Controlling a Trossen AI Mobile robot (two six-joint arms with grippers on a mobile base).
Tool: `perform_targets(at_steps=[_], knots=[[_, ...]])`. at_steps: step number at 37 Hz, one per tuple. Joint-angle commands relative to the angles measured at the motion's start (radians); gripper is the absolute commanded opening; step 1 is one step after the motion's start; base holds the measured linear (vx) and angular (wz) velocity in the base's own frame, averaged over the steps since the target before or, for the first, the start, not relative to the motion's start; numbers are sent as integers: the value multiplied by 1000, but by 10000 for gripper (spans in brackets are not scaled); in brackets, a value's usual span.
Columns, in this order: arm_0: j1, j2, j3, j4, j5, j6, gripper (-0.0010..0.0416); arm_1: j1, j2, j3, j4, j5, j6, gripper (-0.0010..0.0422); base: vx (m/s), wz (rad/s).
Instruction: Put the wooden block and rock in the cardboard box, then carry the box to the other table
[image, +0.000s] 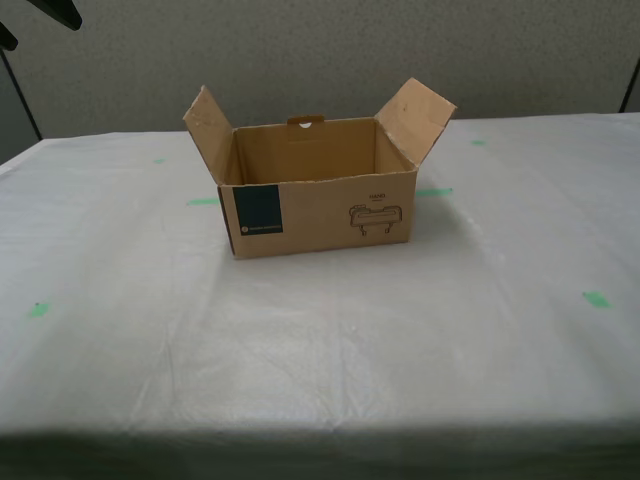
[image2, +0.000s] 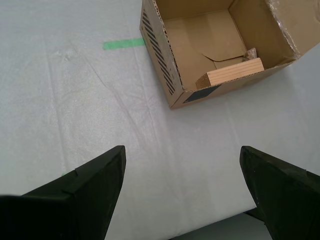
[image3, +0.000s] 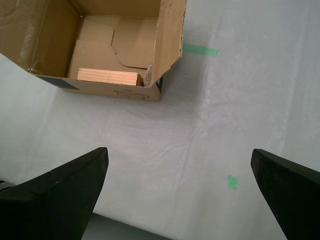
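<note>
Going from the exterior view's left to its right, I see a green tape mark (image: 38, 310) near the edge of the wrinkled white cover, then the cardboard box (image: 320, 215) standing upright near the middle of the other table (image: 320, 350), flaps splayed outward, blue label toward the exterior view's left of its front and the line drawing toward the right, and finally another green tape mark (image: 596, 298) further right. My wrist cameras look down into the box: the wooden block (image3: 110, 77) lies flat on its floor against the front wall, and the rock (image2: 251, 53) shows only as a rough speckled corner tucked just beside the block. My first gripper (image3: 182, 187) hangs above bare cloth near the box, jaws spread wide with nothing between them; my second gripper (image2: 182, 182) is the same, wide apart and empty, clear of the cardboard. I judge both items loaded and the box set down on the cloth-covered table, so the task looks essentially finished. What remains, as I read it, is only to keep both arms clear of the flaps so nothing nudges the box while backing away.
</note>
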Motion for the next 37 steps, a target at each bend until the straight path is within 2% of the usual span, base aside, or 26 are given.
perform_targets(at_steps=[1,37], knots=[[0,0,1,0,6,5,398,0,0,1,0,-2,2,309,0,0],[0,0,1,0,6,5,398,0,0,1,0,-2,1,309,0,0]])
